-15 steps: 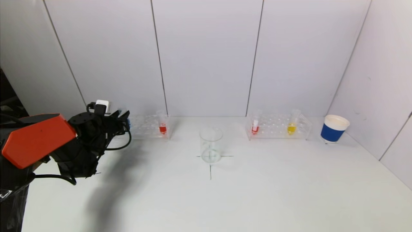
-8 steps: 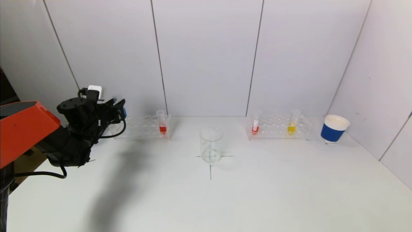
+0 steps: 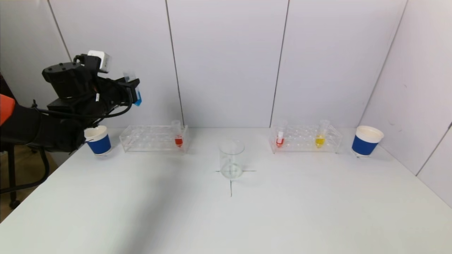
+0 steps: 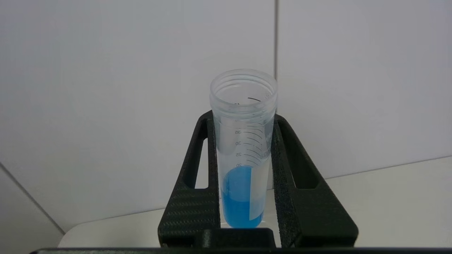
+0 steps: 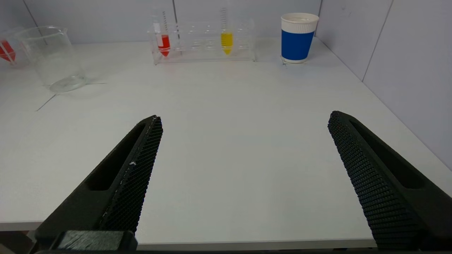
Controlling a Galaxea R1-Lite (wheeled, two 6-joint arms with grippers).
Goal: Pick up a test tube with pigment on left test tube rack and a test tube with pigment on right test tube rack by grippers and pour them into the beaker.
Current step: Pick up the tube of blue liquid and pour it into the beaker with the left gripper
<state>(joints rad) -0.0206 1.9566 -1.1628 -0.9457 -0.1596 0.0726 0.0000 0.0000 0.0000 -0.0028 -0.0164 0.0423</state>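
Holding a blue-pigment test tube (image 3: 136,92) clamped between its fingers (image 4: 197,169), the left gripper (image 3: 134,91) hangs high above the left end of the left test tube rack (image 3: 154,139), well clear of the surface (image 3: 226,211). From the left wrist view the tube stands upright, mouth open, blue liquid filling its lower part. One red-pigment tube (image 3: 178,135) stands in the left rack at its inner end. A blue paper cup (image 3: 98,140) sits just beside that rack's outer end. The empty beaker (image 3: 231,159) stands mid-surface on a drawn cross, between the racks. The right test tube rack (image 3: 305,138) carries a red tube (image 3: 280,135) and a yellow tube (image 3: 320,135), with another blue cup (image 3: 366,140) next to it. The right gripper (image 5: 243,141) waits low at the near edge, fingers wide apart, holding nothing.
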